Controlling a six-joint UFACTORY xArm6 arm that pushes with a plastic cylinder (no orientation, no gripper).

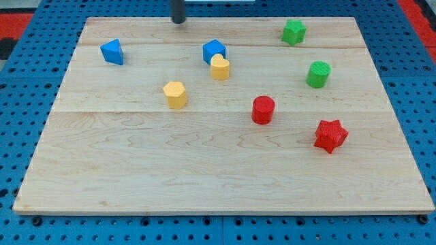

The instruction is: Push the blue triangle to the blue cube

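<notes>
The blue triangle (112,52) lies at the upper left of the wooden board (204,170). The blue cube (213,50) sits near the top middle, well to the triangle's right. A yellow heart block (220,67) touches the cube's lower right side. My tip (178,20) is at the board's top edge, up and right of the triangle and up and left of the cube, touching neither.
A yellow hexagon block (175,94) lies below the gap between triangle and cube. A red cylinder (263,109) and a red star (330,135) sit at the right. A green star (293,31) and a green cylinder (317,74) sit at the upper right.
</notes>
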